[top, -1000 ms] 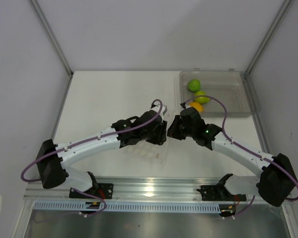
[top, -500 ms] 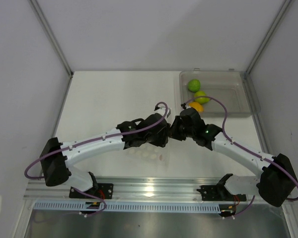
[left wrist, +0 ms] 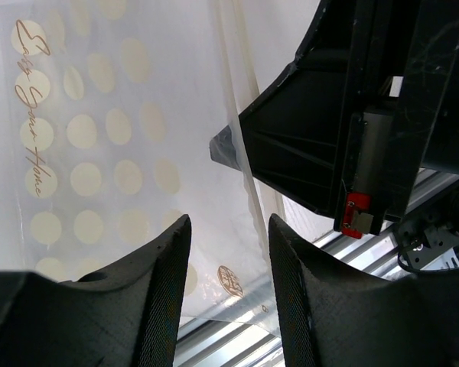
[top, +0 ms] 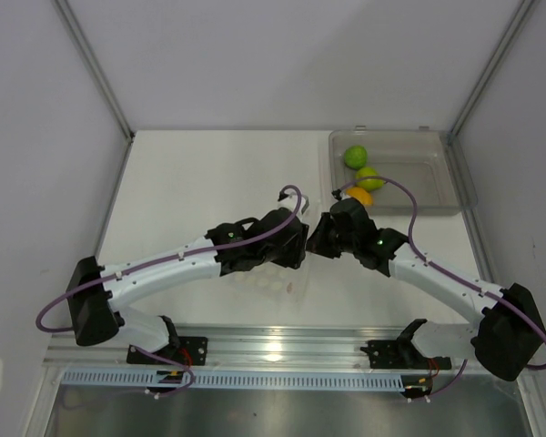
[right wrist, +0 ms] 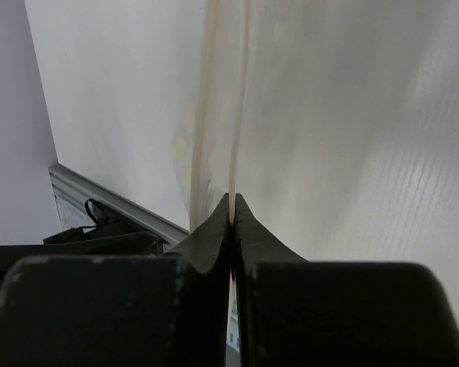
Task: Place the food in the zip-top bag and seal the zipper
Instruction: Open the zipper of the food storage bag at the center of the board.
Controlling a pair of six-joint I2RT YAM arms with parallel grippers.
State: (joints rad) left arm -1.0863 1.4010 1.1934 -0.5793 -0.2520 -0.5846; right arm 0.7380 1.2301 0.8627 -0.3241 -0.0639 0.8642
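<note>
The zip-top bag (top: 269,281) lies on the white table (top: 191,182), nearer the arm bases than the clear tray (top: 441,187) and off to the left of the tray's near left corner. From above it is mostly hidden under the left arm. The left wrist view shows its face of pale round dots, with a line of gold script along one side and a small round gold mark by one corner. The left gripper (left wrist: 227,233) hangs over this face with its jaws partly apart, neither wide nor closed, and nothing between them. The dotted plastic shows through the gap, but whether the fingertips touch it cannot be told. Just beside it, on the side toward the tray, the right gripper (top: 319,238) is closed tight. Its fingers (right wrist: 214,229) pinch the bag's edge at the zipper (right wrist: 223,107), a thin pale double strip that runs away from the tips. This gripper sits just short of the tray's near left corner. Farthest off, the food sits inside the tray along its left side. The orange piece (top: 359,196) is in the near left corner, partly covered by the right wrist. A lime-green piece (top: 369,177) sits just behind it, and a second lime-green piece (top: 356,157) lies farther back again.
</note>
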